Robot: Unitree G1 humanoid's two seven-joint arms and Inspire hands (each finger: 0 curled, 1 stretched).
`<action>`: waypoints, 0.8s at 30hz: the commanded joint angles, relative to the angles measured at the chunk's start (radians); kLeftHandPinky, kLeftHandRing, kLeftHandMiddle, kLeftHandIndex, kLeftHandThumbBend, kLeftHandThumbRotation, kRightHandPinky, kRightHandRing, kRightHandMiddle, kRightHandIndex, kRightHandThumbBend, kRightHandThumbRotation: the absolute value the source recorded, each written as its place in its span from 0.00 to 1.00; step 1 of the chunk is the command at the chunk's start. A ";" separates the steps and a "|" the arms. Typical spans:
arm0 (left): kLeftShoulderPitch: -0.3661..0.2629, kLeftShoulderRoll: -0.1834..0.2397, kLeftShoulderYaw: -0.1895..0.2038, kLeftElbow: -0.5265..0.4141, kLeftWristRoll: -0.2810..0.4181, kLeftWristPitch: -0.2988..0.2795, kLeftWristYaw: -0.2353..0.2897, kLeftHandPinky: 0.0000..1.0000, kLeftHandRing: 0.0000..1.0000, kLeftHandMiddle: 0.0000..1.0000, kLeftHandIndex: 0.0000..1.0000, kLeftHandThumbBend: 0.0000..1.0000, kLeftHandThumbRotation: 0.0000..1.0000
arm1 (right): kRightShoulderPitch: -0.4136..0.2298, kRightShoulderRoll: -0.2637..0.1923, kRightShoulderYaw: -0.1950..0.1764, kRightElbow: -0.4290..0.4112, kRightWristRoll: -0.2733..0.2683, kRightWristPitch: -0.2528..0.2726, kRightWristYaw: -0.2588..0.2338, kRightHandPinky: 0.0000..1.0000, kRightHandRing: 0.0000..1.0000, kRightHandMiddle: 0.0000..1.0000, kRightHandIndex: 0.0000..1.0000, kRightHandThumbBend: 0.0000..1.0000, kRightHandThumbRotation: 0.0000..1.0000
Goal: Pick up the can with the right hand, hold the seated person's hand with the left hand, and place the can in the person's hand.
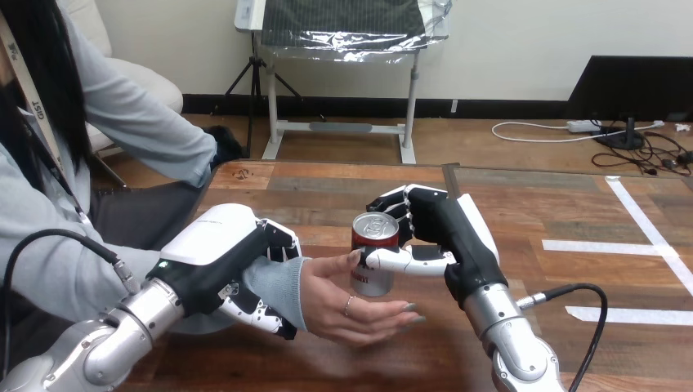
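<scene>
Right hand [448, 238] is clamped on the can [373, 238]: fingers curl round the far side, thumb crosses the front, so it's gripped w/ no slack showing. Can stands upright, red w/ a silver top, near the table [327, 189] centre, just above the person's hand [353, 307]. That hand lies palm up, fingers pointing to the view's right, thumb touching the can's left side; can't tell whether the can's base rests on the hand or not. Left hand [233, 260] comes in from the lower left and wraps the person's wrist at the grey sleeve cuff [276, 282], fingers over the top and under it. Btwn the two robot hands there's just the person's hand and the can. White tape strips [606, 247] lie on the table at right, well apart from all this.
</scene>
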 commanded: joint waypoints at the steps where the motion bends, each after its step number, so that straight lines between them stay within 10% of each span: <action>1: -0.102 -0.053 0.029 -0.077 -0.043 -0.023 0.026 0.27 0.31 0.38 0.42 0.87 0.17 | -0.027 0.006 0.006 -0.073 0.008 -0.054 -0.001 0.37 0.41 0.46 0.50 0.80 0.00; 24: -0.101 -0.067 0.029 -0.069 -0.052 -0.032 0.021 0.27 0.31 0.37 0.42 0.86 0.18 | 0.023 0.033 0.032 -0.140 0.013 -0.071 0.011 0.35 0.39 0.45 0.49 0.81 0.00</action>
